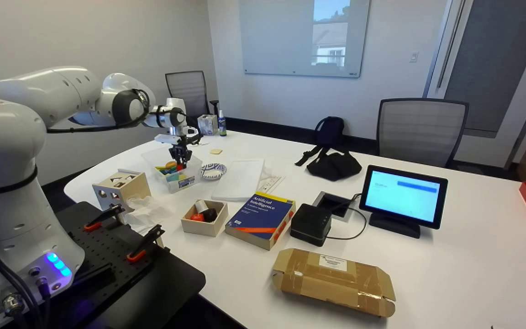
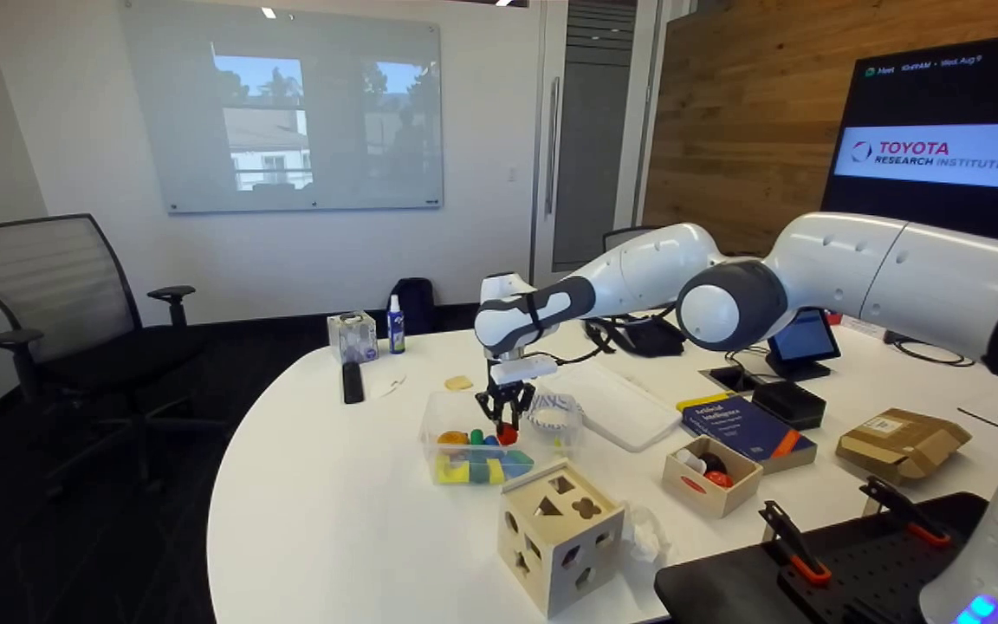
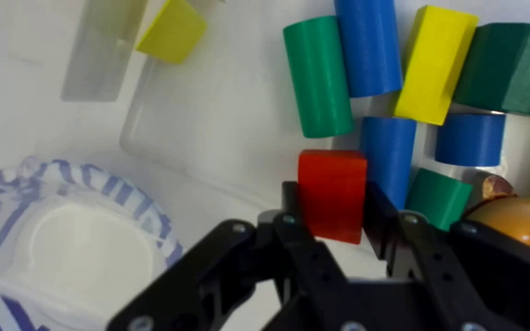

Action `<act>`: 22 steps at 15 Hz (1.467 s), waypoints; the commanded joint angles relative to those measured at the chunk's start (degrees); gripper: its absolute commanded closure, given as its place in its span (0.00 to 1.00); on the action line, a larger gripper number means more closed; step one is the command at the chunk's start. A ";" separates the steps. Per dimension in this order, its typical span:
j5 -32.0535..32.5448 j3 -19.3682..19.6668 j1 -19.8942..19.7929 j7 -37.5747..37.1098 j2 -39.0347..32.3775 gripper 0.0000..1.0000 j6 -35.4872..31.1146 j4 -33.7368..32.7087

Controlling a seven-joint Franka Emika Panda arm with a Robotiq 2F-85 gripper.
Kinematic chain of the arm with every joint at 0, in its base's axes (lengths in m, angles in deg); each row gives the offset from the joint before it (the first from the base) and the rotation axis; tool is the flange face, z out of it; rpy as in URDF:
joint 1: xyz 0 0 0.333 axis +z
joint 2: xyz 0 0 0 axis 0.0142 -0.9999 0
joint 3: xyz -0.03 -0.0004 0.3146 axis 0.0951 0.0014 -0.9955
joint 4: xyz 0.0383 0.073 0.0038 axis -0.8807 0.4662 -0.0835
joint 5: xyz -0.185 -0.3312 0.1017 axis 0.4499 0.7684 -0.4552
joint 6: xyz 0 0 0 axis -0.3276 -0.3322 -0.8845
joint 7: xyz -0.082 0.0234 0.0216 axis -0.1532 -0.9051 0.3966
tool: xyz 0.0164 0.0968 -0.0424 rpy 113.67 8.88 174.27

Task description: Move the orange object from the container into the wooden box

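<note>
I pinch the orange-red block (image 3: 332, 196) in my end effector (image 3: 331, 193), in or just over the clear tub (image 2: 449, 412); the wooden box (image 1: 199, 227) sits nearer the tabletop (image 2: 317, 520) edge by my base (image 1: 16, 237)

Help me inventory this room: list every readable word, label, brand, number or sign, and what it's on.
"Artificial Intelligence": thick blue book
"TOYOTA RESEARCH INSTITUTE": black wall screen
"Meet": same screen
"Wed, Aug 9": same screen; time beside it blurred
Too small or blurred: book's smaller lines; markings on brown cardboard box, black tablet, blue spray bottle, clear plastic tub, pale open wooden box, white glass board.
</note>
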 commanded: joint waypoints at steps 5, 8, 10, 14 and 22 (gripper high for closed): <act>2.34 4.23 0.75 -6.23 13.04 0.88 8.69 4.84; 2.20 7.29 -0.51 -13.18 17.25 0.88 8.01 8.18; 1.27 8.62 -1.58 -17.05 20.25 0.88 8.30 12.21; -1.16 9.02 -4.70 -23.01 26.14 0.88 8.14 22.38; -8.81 6.93 -12.81 -24.65 35.07 0.88 6.18 42.03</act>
